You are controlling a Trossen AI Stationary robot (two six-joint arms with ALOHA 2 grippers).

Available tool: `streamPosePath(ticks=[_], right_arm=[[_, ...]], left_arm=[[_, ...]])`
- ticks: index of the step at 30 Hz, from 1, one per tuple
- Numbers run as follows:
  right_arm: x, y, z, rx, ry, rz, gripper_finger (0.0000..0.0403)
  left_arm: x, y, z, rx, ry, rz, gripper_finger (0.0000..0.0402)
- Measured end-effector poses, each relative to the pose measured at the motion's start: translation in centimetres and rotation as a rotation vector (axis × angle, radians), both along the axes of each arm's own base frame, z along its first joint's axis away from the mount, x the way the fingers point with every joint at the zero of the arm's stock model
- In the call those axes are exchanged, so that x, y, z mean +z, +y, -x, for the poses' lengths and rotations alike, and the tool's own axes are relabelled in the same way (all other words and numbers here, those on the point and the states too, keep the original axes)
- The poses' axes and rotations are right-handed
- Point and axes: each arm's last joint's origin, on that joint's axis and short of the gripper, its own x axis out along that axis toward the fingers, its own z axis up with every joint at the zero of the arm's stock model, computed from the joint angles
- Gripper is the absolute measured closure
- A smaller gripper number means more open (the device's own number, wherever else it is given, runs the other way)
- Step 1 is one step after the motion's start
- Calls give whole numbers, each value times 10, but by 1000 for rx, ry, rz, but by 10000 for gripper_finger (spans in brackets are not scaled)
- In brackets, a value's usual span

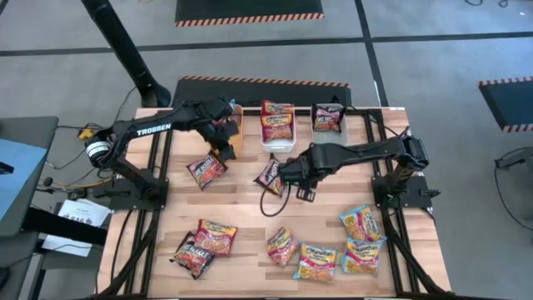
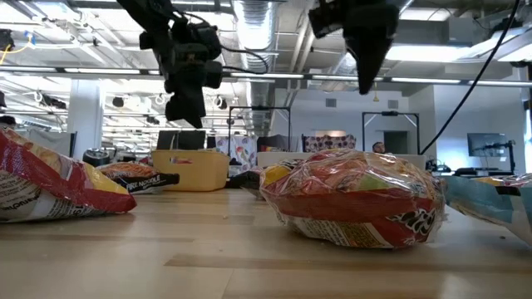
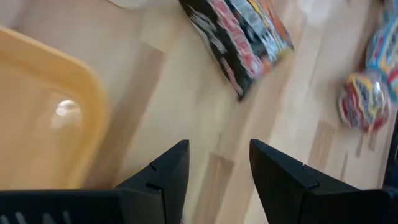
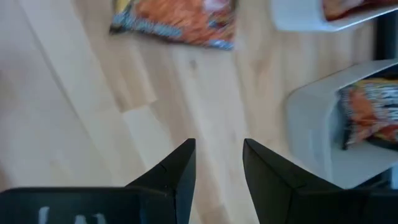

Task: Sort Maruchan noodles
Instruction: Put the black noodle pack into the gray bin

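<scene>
room: open workshop, ceiling ducts | table (image 1: pixel 250 208): pale wood, noodles (image 1: pixel 216 237) scattered | left hand (image 3: pixel 214 163), right hand (image 4: pixel 219 160): fingers apart, empty

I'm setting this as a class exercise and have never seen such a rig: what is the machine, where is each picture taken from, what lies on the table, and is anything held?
Two dark robot arms work at a wooden table. One picture looks straight down, one looks level across the tabletop, and two come from cameras on the wrists. The left gripper hangs by the orange bin; the right gripper hangs above bare wood near the white bin. Both are open and empty. Noodle packets lie scattered across the table, and some already sit in the bins.
</scene>
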Motion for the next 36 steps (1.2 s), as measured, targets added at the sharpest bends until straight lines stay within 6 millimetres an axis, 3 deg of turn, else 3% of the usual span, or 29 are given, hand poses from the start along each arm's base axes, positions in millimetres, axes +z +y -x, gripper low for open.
streamPosePath(ticks=[7, 17, 20, 29, 36], right_arm=[[-26, 18, 9, 19, 77, 6, 246], [-43, 45, 19, 41, 118, -85, 246], [-50, 49, 30, 44, 131, -128, 246], [-59, 41, 63, 44, -29, -318, 246], [-54, 26, 64, 138, -229, -425, 246]], left_arm=[[7, -41, -9, -78, 48, -15, 247], [20, -95, -11, -139, 63, -105, 247], [17, -111, -6, -131, 79, -116, 247], [-7, -151, 16, -60, 58, -75, 247], [-13, -173, 30, 6, -13, -32, 247]])
